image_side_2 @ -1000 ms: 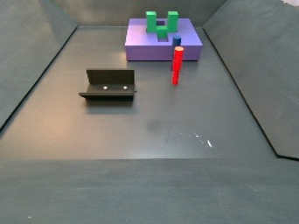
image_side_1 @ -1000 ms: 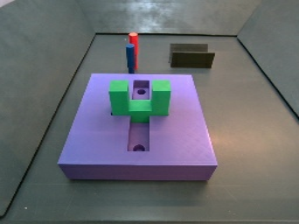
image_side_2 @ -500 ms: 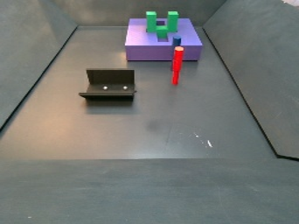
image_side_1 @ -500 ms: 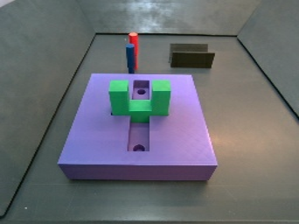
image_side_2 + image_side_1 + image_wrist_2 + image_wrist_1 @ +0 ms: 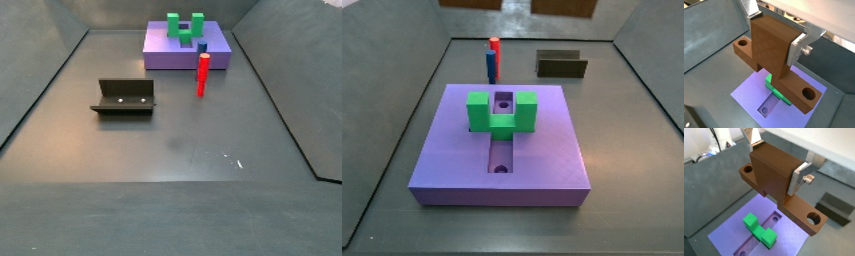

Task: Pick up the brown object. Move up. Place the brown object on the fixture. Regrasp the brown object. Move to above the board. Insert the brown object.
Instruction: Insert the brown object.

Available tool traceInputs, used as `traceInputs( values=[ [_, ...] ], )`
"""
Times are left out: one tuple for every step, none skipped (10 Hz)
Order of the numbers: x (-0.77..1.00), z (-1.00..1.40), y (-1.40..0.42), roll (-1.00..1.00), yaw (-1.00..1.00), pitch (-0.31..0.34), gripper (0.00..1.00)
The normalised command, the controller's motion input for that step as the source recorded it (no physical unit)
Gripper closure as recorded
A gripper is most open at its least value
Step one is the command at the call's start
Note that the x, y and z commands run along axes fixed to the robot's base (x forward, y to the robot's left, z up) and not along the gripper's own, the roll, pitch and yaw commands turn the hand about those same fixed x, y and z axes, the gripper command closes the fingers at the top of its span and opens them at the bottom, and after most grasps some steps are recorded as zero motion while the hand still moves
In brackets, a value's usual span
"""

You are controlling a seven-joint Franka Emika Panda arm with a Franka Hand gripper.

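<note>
In both wrist views my gripper (image 5: 777, 163) (image 5: 776, 32) is shut on the brown object (image 5: 777, 175) (image 5: 771, 50). Its silver fingers (image 5: 797, 179) (image 5: 797, 47) clamp the tall middle part, and a bar with a round hole at each end sticks out below. The object hangs high above the purple board (image 5: 736, 225) (image 5: 751, 91), over its groove and green U-shaped block (image 5: 761, 230) (image 5: 779, 91). In a side view a brown strip of the object (image 5: 563, 6) shows at the top edge, beyond the board (image 5: 543, 160). The dark fixture (image 5: 837, 209) (image 5: 561, 65) (image 5: 124, 97) stands bare on the floor.
A red and a blue upright post (image 5: 493, 58) (image 5: 203, 75) stand on the floor between the board (image 5: 167, 55) and the fixture. Grey walls enclose the floor on all sides.
A brown strip of the held object has come into a side view at its top edge, where earlier frames showed only the wall. Board, posts and fixture have not moved.
</note>
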Motion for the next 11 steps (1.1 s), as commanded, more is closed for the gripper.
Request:
traceInputs(
  values=[
    [0.13, -0.08, 0.0, -0.5, -0.19, -0.146, 1.0],
    [0.1, 0.0, 0.0, -0.5, -0.21, -0.169, 1.0],
    [0.05, 0.05, 0.0, -0.5, -0.24, -0.189, 1.0],
    [0.02, 0.0, 0.0, -0.5, -0.26, -0.201, 1.0],
    [0.0, -0.46, -0.17, -0.18, -0.73, -0.213, 1.0],
    [0.0, -0.48, -0.02, -0.01, -1.0, 0.0, 1.0],
    [0.0, -0.5, 0.0, -0.01, -1.0, 0.0, 1.0],
    [0.0, -0.5, 0.0, -0.01, -1.0, 0.0, 1.0],
    [0.0, -0.5, 0.0, -0.01, -1.0, 0.0, 1.0],
    [0.0, -0.48, 0.0, -0.02, -1.0, 0.0, 1.0],
    [0.0, -0.26, 0.0, -0.06, -1.0, 0.0, 1.0]
  ],
)
